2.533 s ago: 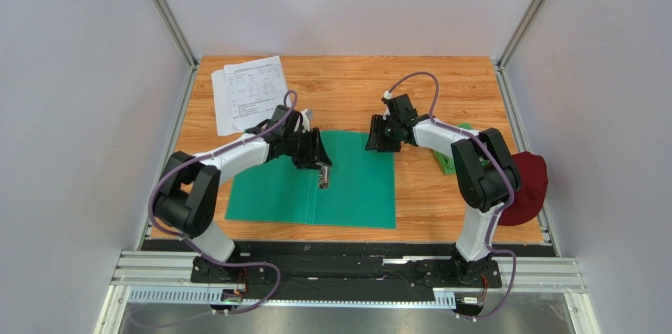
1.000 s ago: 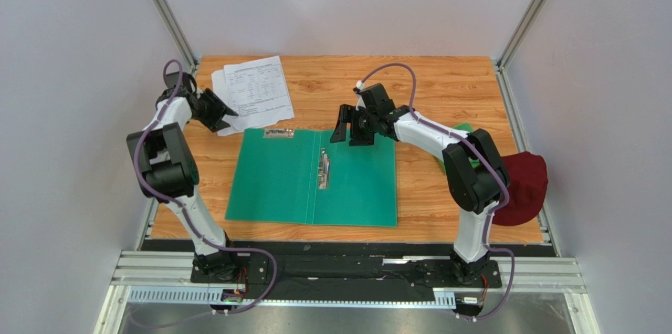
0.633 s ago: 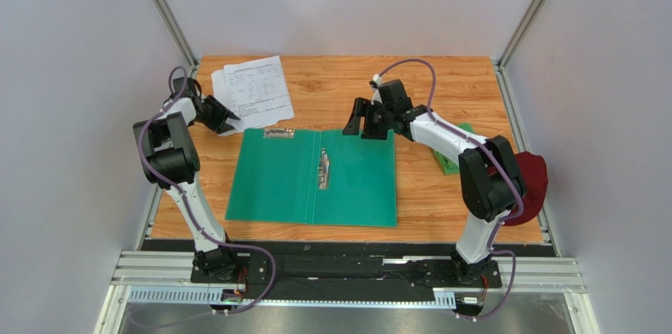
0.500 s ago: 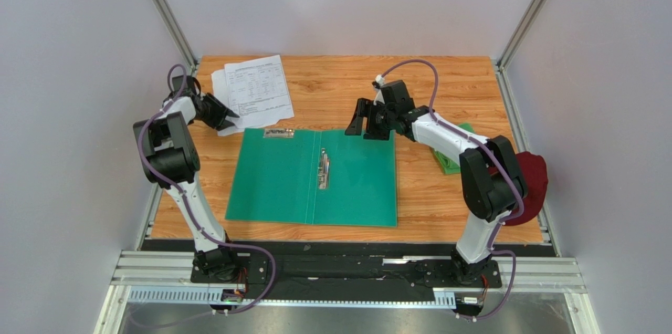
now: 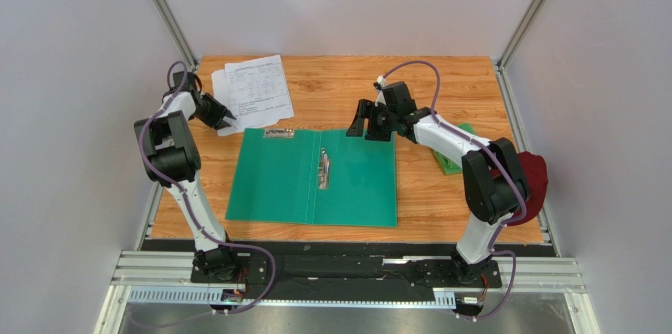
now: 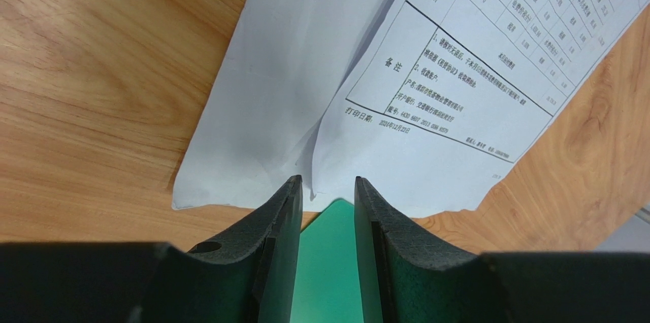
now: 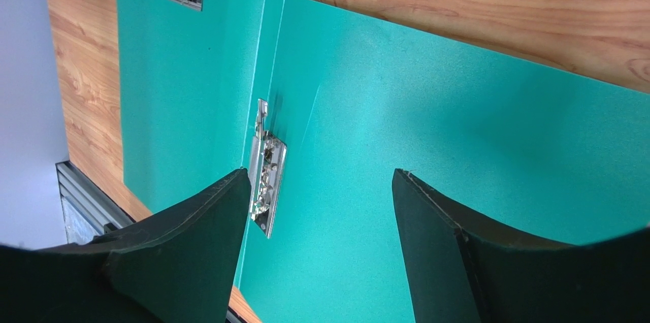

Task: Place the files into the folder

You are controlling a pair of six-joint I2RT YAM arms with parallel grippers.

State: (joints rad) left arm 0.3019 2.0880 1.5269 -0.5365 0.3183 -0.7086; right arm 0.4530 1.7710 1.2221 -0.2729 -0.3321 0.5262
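Observation:
The files (image 5: 252,91) are two overlapping white sheets at the table's far left. In the left wrist view the printed sheet (image 6: 450,64) lies over a blank one (image 6: 275,71). My left gripper (image 5: 225,117) sits at their near left corner. Its jaws (image 6: 326,182) stand a narrow gap apart, tips at the paper's edge, with nothing seen between them. The teal-green folder (image 5: 276,184) lies open and flat in the middle, with a metal clip (image 5: 322,170) at its spine. My right gripper (image 5: 359,125) hovers wide open over the folder's (image 7: 458,110) far edge, holding nothing (image 7: 320,178).
A second small metal clip (image 5: 278,133) sits at the folder's far left edge. A bright green cloth (image 5: 448,162) lies right of the folder under the right arm. A dark red cap (image 5: 530,188) hangs off the table's right edge. Frame posts stand at the far corners.
The left arm has swung from above the folder's spine to the files' corner, and its jaws have narrowed. The right gripper has drifted slightly left along the folder's far edge.

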